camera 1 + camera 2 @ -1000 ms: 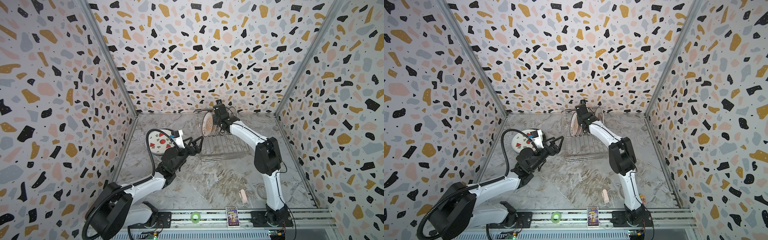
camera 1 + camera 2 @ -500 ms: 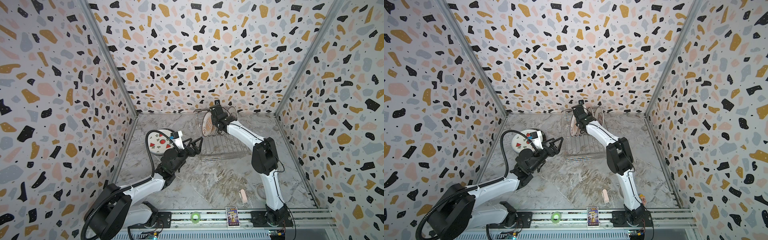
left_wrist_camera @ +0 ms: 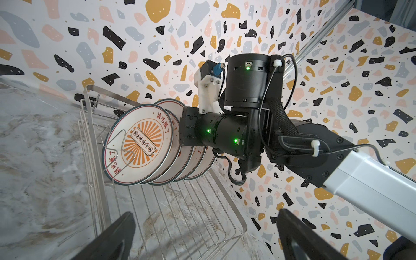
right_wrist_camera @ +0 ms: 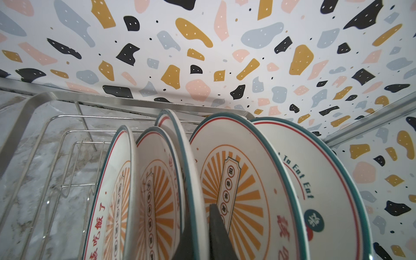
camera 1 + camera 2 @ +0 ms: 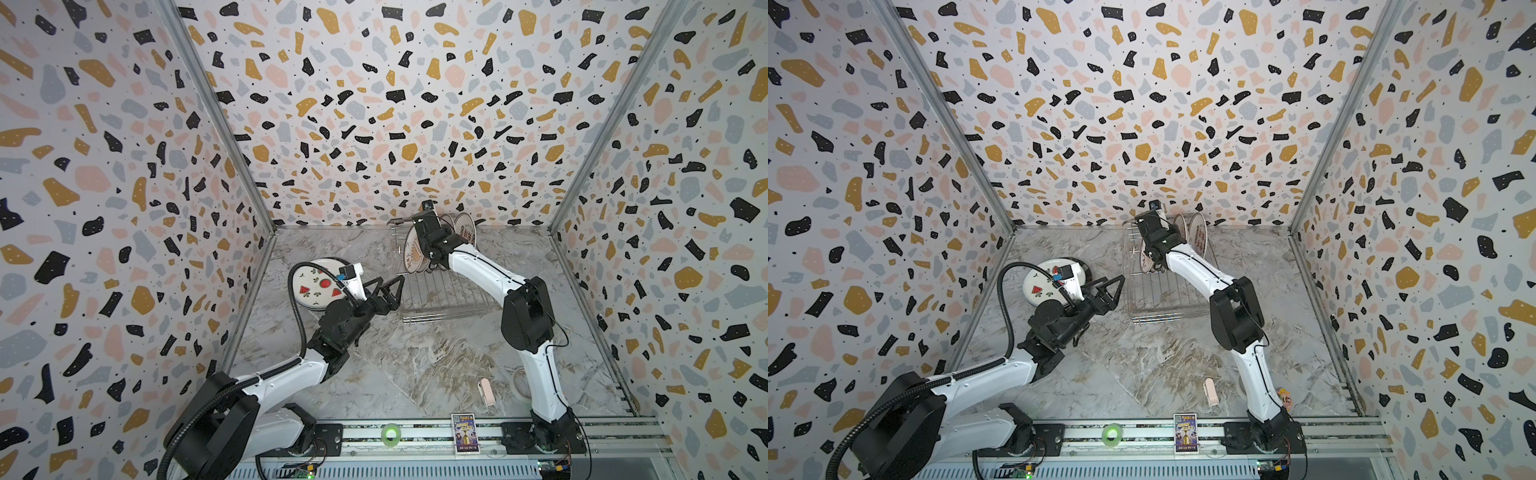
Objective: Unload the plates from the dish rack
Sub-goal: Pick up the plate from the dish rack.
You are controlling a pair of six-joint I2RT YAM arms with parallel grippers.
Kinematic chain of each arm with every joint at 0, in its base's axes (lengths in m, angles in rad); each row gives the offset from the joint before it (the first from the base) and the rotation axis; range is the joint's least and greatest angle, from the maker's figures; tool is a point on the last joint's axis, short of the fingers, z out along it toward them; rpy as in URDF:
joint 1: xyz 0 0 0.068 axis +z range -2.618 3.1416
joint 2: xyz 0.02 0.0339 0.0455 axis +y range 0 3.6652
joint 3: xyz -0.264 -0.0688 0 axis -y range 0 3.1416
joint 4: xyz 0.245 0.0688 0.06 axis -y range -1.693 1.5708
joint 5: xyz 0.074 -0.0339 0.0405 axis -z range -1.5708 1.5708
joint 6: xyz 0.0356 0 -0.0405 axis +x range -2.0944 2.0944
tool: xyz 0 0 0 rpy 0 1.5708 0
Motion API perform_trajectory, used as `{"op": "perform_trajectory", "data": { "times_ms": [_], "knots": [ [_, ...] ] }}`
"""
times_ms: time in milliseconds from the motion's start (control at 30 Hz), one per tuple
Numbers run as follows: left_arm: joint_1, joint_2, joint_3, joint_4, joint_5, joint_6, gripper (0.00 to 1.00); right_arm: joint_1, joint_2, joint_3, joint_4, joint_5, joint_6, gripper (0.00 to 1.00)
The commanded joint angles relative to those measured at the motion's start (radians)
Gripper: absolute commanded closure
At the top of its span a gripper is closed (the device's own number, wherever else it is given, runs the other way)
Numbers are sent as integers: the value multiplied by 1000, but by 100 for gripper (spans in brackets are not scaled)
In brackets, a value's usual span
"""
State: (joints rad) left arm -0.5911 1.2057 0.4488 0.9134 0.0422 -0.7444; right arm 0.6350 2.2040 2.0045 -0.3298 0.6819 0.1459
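We find the right tool clamped on one plate rim; some five plates stand in the rack around it. Left tool gapes empty; watermelon plate lies unloaded beside it.

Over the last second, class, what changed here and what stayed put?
The right gripper swung slightly to its left over the dish rack and closed on the rim of a sunburst plate. The left gripper, open, and the watermelon plate on the table stayed put.
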Motion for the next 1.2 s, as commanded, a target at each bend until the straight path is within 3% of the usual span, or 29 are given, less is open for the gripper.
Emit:
{"op": "perform_trajectory", "data": {
  "times_ms": [0,367,500,1167],
  "knots": [
    [-4,-20,-14,38,-13,5,0,18,-127,27,20,85,-38,95],
    [-4,-32,-23,38,-16,-1,0,53,-300,-130,115,111,-68,95],
    [-4,-40,-27,33,-23,-7,0,80,-354,-188,151,178,-96,95],
    [-4,-119,-48,-7,-23,-17,0,135,-731,-560,313,160,-91,95]
  ]
}}
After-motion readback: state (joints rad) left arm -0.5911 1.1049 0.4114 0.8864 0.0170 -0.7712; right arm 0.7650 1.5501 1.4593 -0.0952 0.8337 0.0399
